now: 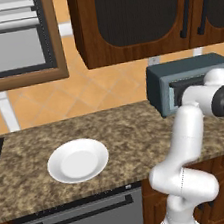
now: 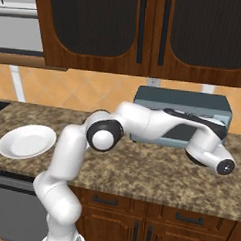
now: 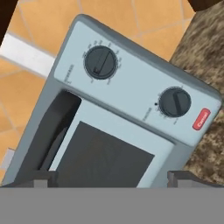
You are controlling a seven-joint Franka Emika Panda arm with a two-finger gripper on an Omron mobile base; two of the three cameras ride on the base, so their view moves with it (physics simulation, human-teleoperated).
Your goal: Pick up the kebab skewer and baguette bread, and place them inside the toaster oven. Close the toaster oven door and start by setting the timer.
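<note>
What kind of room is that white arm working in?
A home-style kitchen, computer-rendered: a speckled stone counter under dark wooden cabinets, a grey-blue toaster oven against the orange tiled wall, and a white plate set out.

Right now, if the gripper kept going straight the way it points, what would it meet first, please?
Most likely the toaster oven front, around the toaster oven door just beside its two knobs; the open gripper faces it squarely, though depth is unclear.
</note>
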